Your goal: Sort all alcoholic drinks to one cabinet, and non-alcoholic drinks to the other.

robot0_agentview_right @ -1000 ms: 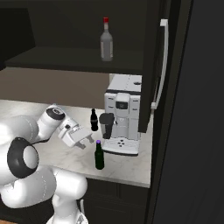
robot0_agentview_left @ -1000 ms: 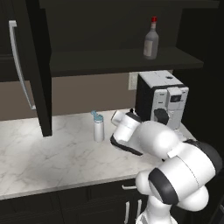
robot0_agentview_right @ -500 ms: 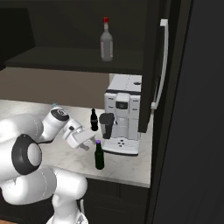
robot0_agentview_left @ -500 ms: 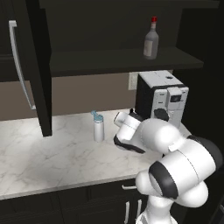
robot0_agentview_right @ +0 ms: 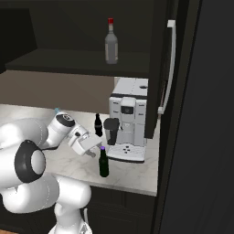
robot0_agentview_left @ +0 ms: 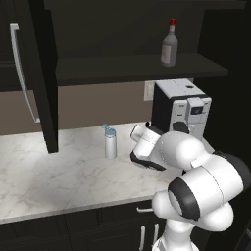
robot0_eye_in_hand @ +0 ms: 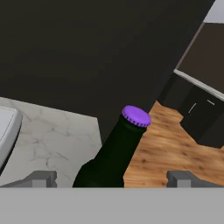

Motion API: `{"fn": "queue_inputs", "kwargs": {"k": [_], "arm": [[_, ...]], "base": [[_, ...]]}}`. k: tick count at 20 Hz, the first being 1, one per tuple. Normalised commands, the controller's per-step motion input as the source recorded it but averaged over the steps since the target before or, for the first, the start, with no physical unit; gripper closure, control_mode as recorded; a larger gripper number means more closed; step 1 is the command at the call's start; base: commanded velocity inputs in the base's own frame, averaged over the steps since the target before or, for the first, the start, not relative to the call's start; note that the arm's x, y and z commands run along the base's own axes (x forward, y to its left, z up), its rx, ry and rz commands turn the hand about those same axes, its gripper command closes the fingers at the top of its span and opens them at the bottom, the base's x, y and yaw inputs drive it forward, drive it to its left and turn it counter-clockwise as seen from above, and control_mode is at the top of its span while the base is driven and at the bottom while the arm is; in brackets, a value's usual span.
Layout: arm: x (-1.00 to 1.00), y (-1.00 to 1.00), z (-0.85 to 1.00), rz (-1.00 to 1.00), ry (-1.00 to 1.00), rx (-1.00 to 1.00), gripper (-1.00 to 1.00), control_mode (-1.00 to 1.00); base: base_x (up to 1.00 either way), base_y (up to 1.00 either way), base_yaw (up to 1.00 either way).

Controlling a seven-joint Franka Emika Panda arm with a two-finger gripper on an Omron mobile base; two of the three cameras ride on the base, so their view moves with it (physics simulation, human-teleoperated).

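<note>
Dark green beer bottle (robot0_agentview_right: 104,163) stands upright; liquor bottle (robot0_agentview_right: 110,43) sits shelved.

White coffee machine (robot0_agentview_right: 128,119) upright on marble counter (robot0_agentview_left: 54,181); wood floor (robot0_eye_in_hand: 175,144) beyond counter edge.

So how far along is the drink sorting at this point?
Done: the liquor bottle stands on the open cabinet's shelf. In hand: the open gripper has its fingertips just short of the green beer bottle by the coffee machine, not yet closed on it. Left: the white flask and the small cola bottle are on the counter, unsorted.
</note>
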Motion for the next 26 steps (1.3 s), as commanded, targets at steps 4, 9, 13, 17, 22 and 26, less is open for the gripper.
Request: {"fn": "queue_inputs", "kwargs": {"k": [4,9,13,17,22,26], "arm": [[-0.03,-0.10,0.00,0.00,0.00,0.00,-1.00,-1.00],[-0.09,-0.15,0.00,0.00,0.00,0.00,-1.00,-1.00],[-0.11,-0.14,0.00,0.00,0.00,0.00,-1.00,-1.00],[-0.07,-0.09,0.00,0.00,0.00,0.00,-1.00,-1.00],[-0.02,-0.11,0.00,0.00,0.00,0.00,-1.00,-1.00],[0.00,-0.09,-0.03,0.00,0.00,-0.08,-1.00,-1.00]], "base": [[0.00,0.00,0.00],[0.00,0.00,0.00],[0.00,0.00,0.00],[0.00,0.00,0.00],[0.00,0.00,0.00],[0.00,0.00,0.00]]}}
